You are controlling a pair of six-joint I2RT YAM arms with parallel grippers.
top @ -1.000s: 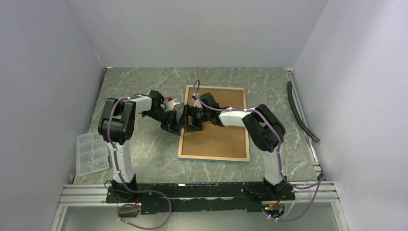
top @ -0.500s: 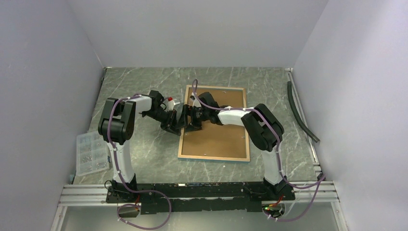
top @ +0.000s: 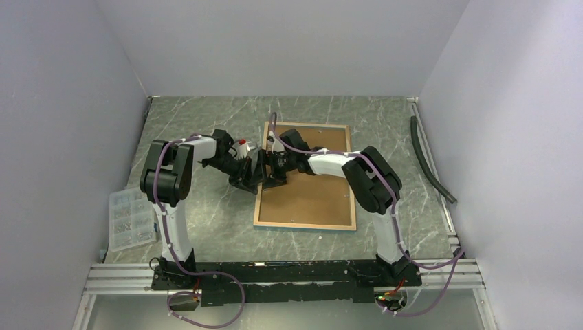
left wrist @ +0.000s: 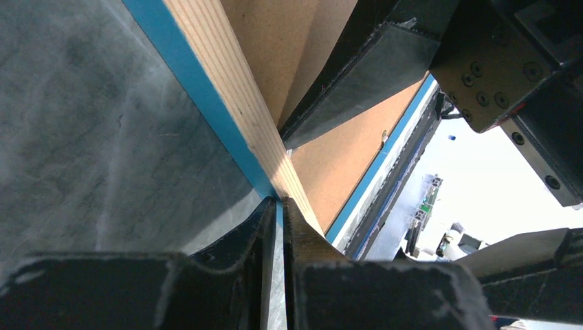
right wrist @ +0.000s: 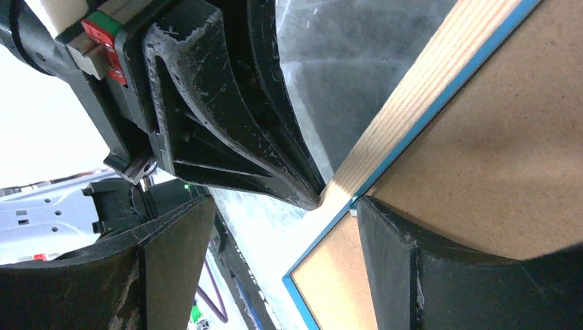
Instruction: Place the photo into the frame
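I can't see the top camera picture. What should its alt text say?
The two robot arms' left fingers and right fingers meet at the left edge of a large rectangular light-wood frame, lying with its brown hardboard backing panel up on a grey marbled table. A clear plastic parts box lies left, a dark hose right.

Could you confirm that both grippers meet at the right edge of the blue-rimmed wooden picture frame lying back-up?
Not quite: the top view shows the left gripper and right gripper at the left edge of the blue-rimmed wooden picture frame, lying back-up.
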